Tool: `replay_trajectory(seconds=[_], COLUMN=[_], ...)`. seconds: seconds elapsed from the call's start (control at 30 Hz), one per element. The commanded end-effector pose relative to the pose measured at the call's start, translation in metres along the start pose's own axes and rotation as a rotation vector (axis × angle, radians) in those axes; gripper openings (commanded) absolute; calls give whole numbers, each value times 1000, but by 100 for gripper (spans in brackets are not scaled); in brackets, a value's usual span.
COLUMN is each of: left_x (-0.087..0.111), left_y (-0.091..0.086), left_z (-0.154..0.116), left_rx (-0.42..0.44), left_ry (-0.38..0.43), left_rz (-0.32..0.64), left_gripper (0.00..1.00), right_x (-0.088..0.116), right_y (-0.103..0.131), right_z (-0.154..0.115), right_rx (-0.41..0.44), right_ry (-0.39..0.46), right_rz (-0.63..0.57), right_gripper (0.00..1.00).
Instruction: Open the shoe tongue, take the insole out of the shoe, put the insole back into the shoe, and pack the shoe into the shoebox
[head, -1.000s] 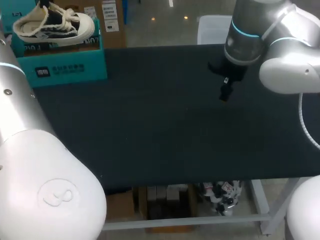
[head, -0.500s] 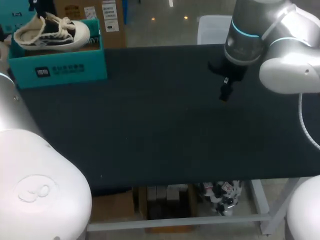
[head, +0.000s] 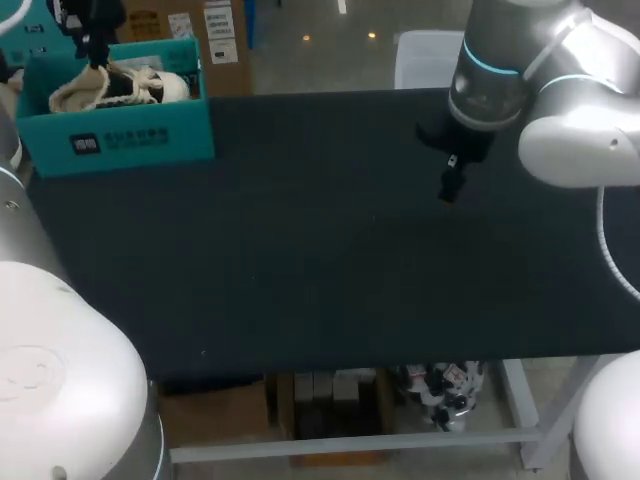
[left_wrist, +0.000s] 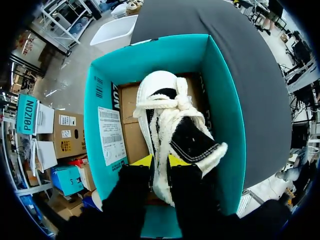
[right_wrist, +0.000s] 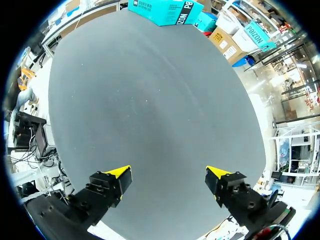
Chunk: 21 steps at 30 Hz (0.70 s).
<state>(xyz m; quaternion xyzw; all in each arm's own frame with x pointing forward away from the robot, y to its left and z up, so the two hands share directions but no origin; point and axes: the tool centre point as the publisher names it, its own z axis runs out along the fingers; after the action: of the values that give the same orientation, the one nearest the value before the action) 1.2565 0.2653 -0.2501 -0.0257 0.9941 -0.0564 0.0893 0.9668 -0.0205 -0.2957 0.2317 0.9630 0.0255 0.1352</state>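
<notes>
left gripper (left_wrist: 160, 161) is letting go of the heel end of the shoe (left_wrist: 170, 125), with its fingers opening on both sides of the white canvas. the shoe is sitting down inside the teal shoebox (left_wrist: 220, 100), toe pointing away from the gripper. the box is standing at the table's (head: 330, 260) far left corner. right gripper (right_wrist: 169, 179) is hanging over bare tabletop, fingers spread wide and holding nothing.
</notes>
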Motion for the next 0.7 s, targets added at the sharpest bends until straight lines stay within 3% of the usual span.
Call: replay_trajectory(seconds=[0.03,0.37,0.7], left_x=[-28,-17,2], left_y=[3,-11,-49], left_z=[23,-5,-52], left_rx=[13,-4,-37], left_ry=[603,578,606], left_rz=[1,37,25], left_gripper=[100,100,100], right_x=[0,0,0], right_y=[0,0,0], right_z=[0,0,0], right_rx=[0,0,0], right_ry=[-1,-1,-1], right_rz=[0,0,0], right_gripper=[100,100,100])
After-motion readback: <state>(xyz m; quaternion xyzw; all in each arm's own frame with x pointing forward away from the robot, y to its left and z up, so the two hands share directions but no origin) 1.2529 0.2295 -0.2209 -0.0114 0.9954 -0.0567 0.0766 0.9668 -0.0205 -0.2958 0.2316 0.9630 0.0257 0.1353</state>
